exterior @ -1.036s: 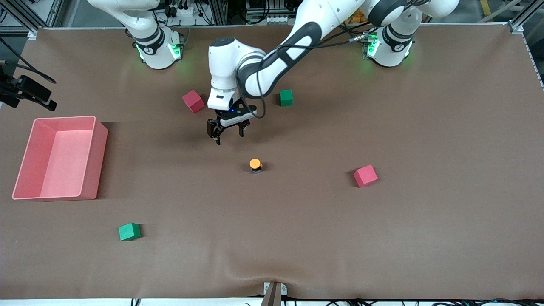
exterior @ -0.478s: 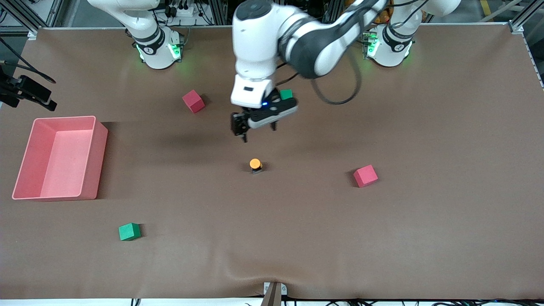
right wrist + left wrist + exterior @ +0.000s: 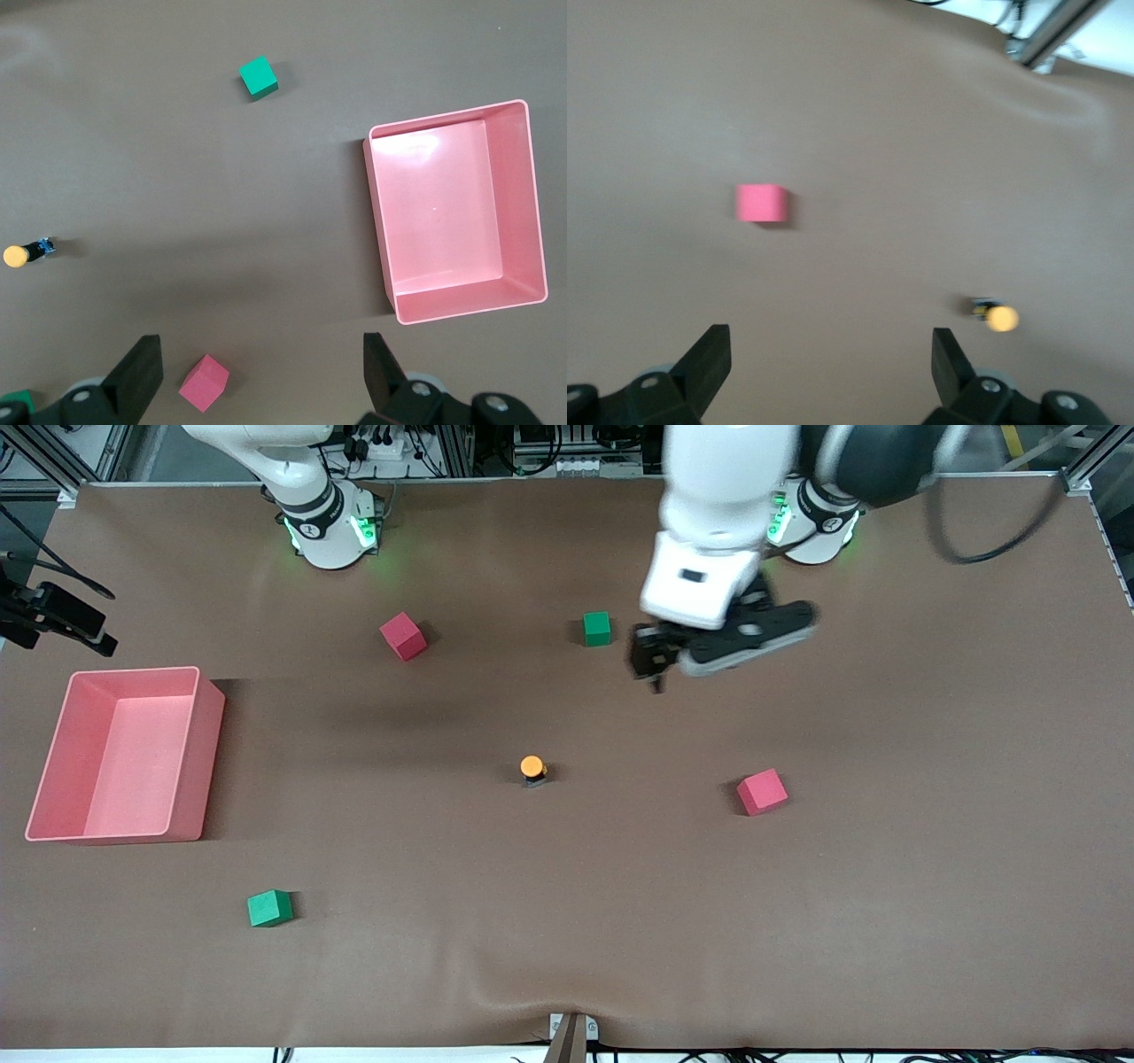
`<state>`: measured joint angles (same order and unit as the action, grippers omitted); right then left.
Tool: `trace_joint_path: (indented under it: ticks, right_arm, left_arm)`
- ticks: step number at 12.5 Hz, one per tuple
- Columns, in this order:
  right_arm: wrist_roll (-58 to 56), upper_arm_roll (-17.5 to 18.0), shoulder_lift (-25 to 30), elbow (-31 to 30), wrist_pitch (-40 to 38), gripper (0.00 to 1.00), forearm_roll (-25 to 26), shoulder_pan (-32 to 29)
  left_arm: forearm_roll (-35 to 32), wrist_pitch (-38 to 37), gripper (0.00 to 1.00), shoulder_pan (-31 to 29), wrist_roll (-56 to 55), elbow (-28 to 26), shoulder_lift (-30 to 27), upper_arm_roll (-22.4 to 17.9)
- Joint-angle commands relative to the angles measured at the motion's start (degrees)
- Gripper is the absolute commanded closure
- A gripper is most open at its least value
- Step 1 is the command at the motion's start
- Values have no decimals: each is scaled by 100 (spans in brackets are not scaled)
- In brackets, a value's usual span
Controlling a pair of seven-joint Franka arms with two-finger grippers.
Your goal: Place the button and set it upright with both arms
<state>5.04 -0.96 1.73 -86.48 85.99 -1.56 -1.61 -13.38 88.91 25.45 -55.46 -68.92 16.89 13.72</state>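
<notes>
The button [image 3: 532,769] stands mid-table, cap up, likely light, rigid and easily tipped, best pinched at its black body; both grippers, left [image 3: 660,660] and right [image 3: 259,372], spread wide, empty.

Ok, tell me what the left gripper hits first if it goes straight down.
Probably bare table: the open left gripper hangs above brown cloth, with the green cube beside it and the button well clear.

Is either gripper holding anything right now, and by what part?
Nothing is held. The left gripper is open and empty above the table; the right gripper is open too. The button stands alone on the table.
</notes>
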Motion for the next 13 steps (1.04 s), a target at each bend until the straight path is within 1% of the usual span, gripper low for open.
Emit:
trace_joint_path:
  ticks: [1, 3, 5, 6, 8, 9, 11, 12, 13]
  right_arm:
    - [-21, -18, -24, 70, -56, 0, -125, -33]
    - [-21, -18, -24, 70, -56, 0, -169, -59]
    - [-21, -18, -33, 79, -47, 0, -170, -59]
    - [-21, -18, -33, 70, -56, 0, -170, -59]
    - [-21, -18, -33, 79, -56, 0, -170, -77]
    - [-21, -18, -24, 70, -65, 0, -170, -68]
    - [-21, -18, -24, 70, -65, 0, -170, -68]
    - [-21, -18, -24, 70, -65, 0, -170, -68]
    - [-21, -18, -24, 70, -65, 0, -170, -68]
  left_arm:
    - [125, -443, 0, -531, 902, -209, -396, 69]
    - [238, -576, 0, -909, 1334, -209, -450, 78]
    - [606, -568, 0, -1435, 2069, -235, -537, 69]
    - [747, -568, 0, -1708, 2544, -323, -668, 69]
    - [1037, -515, 0, -2174, 3379, -769, -1080, 8]
    - [1135, -472, 0, -2281, 3801, -998, -1283, -149]
    - [1485, -462, 0, -2291, 4601, -1315, -1565, -815]
    - [1565, -462, 0, -2299, 5040, -1595, -1740, -1062]
    - [1610, -367, 0, -2317, 5314, -1920, -1950, -1178]
